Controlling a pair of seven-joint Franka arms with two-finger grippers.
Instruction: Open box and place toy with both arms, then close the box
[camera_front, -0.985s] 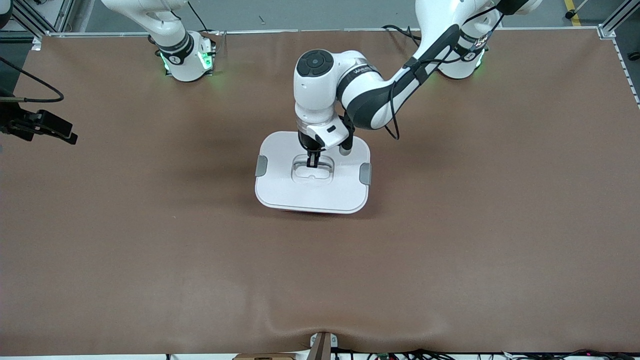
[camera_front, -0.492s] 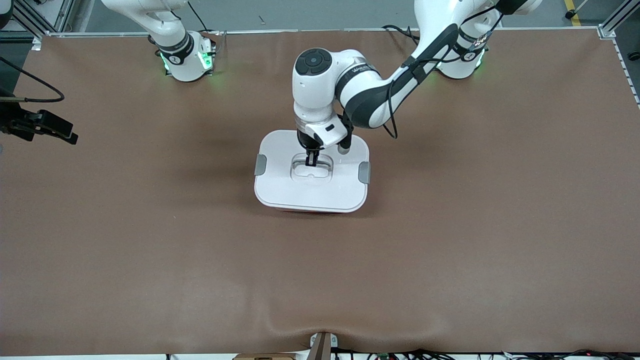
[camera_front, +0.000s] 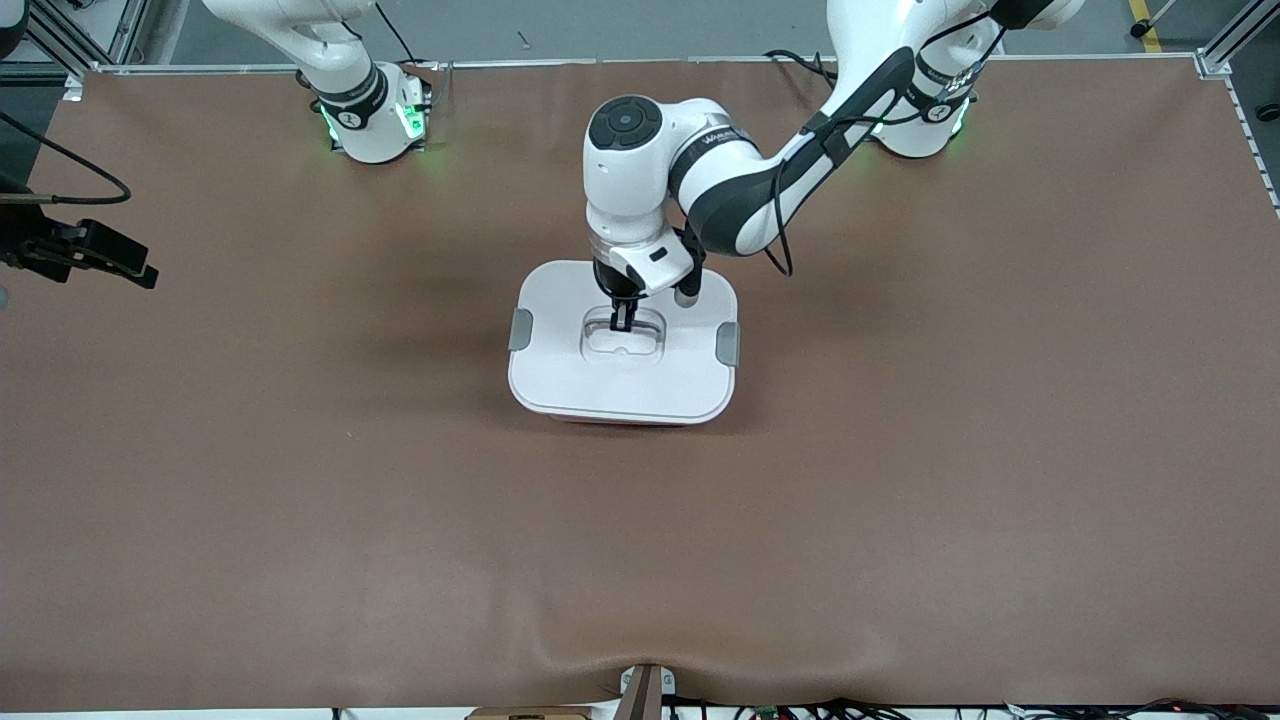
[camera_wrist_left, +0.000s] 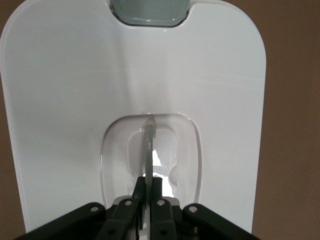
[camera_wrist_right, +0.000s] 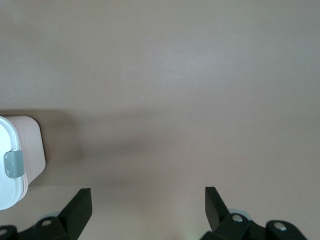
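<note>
White plastic lid (camera_front: 560, 375) covers the box (camera_front: 622, 345), which sits at the centre of the brown table (camera_front: 900, 500), a sliver of its base (camera_front: 612, 424) showing at the 6 o'clock edge nearest the front camera. My left gripper (camera_front: 621, 322) is down in the lid's recess, fingers (camera_wrist_left: 156, 200) pinched together on the thin clear handle (camera_wrist_left: 149, 150) that stands upright in the hollow. The grey clips (camera_front: 520, 330) sit at 9 and 3 o'clock on the lid; I cannot tell whether they are latched. My right arm waits at its own end of the table, its gripper (camera_wrist_right: 148, 210) over bare tabletop with fingers spread wide and holding nothing, the box's corner just visible in that wrist view. No toy appears in any view. I judge the step in hand to be handling the lid by its handle: I should keep the pinch centred on the fin, move straight and vertically, and watch that the base neither rises nor slides with the lid.
</note>
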